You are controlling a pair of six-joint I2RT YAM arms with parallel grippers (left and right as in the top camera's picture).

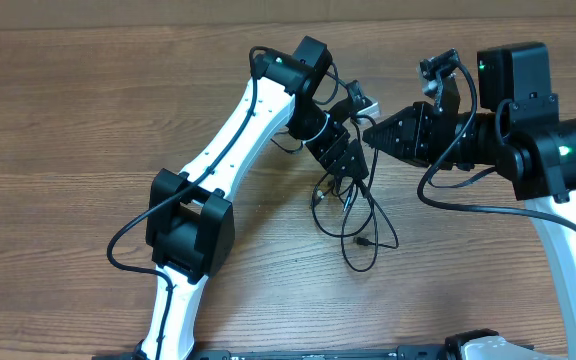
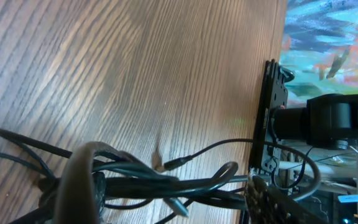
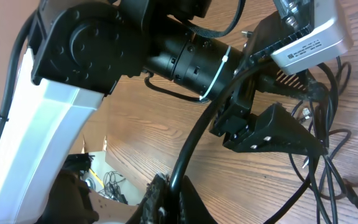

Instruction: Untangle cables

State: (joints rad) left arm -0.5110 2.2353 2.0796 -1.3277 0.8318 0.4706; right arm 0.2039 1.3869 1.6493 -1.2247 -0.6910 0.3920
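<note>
On the wood table (image 1: 88, 120), left jaws are part open over one tangle of cables (image 1: 349, 208); right jaws' gap cannot be told.

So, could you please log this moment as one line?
phase: untangling | left pincer: part open over cables, loose strands on table | right pincer: tip near left pincer, grip unclear | result: not untangled

A robotics lab bench: a white left arm (image 1: 230, 135) and right arm (image 1: 568, 250) stand at a wood-grain table (image 1: 88, 120). Beyond the table edge ahead of the left wrist is a colourful painted backdrop (image 2: 328, 37).
</note>
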